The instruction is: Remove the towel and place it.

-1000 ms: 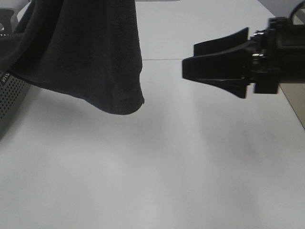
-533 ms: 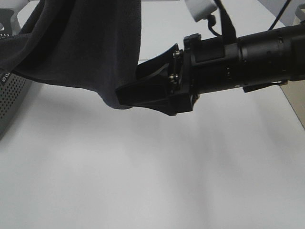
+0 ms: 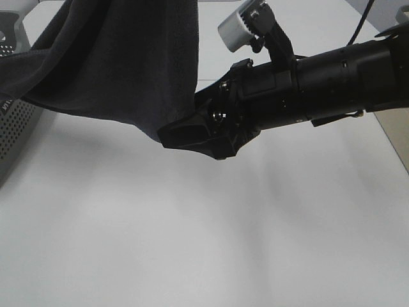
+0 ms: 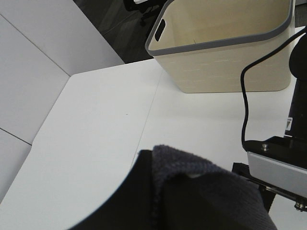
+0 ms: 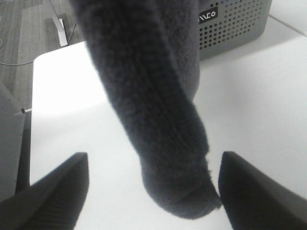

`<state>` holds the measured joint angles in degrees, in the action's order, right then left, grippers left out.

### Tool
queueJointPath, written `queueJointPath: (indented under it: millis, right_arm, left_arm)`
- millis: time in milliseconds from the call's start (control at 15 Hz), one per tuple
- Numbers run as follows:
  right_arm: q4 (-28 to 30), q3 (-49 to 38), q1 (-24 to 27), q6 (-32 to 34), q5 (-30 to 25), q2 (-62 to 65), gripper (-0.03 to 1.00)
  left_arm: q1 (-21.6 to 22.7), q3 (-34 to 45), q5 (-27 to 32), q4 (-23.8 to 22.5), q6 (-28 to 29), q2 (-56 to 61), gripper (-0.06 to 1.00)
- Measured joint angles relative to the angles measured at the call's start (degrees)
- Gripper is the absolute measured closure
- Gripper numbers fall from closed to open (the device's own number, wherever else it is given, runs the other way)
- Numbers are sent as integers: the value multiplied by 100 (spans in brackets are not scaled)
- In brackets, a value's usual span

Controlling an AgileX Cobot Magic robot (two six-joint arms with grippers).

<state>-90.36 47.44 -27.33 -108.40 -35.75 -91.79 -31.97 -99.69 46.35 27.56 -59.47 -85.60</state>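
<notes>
The towel (image 3: 121,64), a dark charcoal terry cloth, is hanging in the air above the white surface (image 3: 192,230). In the high view it is dropping from the top edge in a broad fold that narrows to a lower corner clear of the surface, while its other part is trailing off to the left over the grey perforated basket (image 3: 13,131). The left tool (image 4: 158,206) is showing only in its own wrist view, where it is pinching a bunched fold of the cloth with its jaws together on it. The right tool (image 3: 171,135) is reaching in from the right side on its black arm, and its tips are sitting level with the towel's hanging corner. From the right wrist view its two fingers (image 5: 48,191) are standing wide apart on either side of that corner, and the cloth is dangling between them. Whether either finger is touching the cloth cannot be told. A cream basket with a grey rim (image 4: 225,52) is sitting on the surface in the left wrist view, well apart from the held fold.
</notes>
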Motion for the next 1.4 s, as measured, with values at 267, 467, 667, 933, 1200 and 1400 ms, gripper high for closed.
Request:
queueJointPath:
  millis: [267,467,667,933,1200,1400]
  right_arm:
    - [29,0,0,-109,155,0,24]
    - [-241,0,0,-350,407,0,24]
    - [-229,0,0,-476,-441,0,24]
    - [-292,0,0,-848,-1100,0,24]
    - [-206,0,0,-796,-1020,0,24]
    - [-46,0,0,-447,-756,0,33]
  left_arm:
    - [0,0,57,57,0,0,94]
    - [0,0,304,69,0,0,94]
    - [0,0,321,63,0,0,94]
    - [0,0,183,63,0,0,94]
    - [0,0,138,-17,0,0,94]
    - [0,0,86,-178,69,0,94]
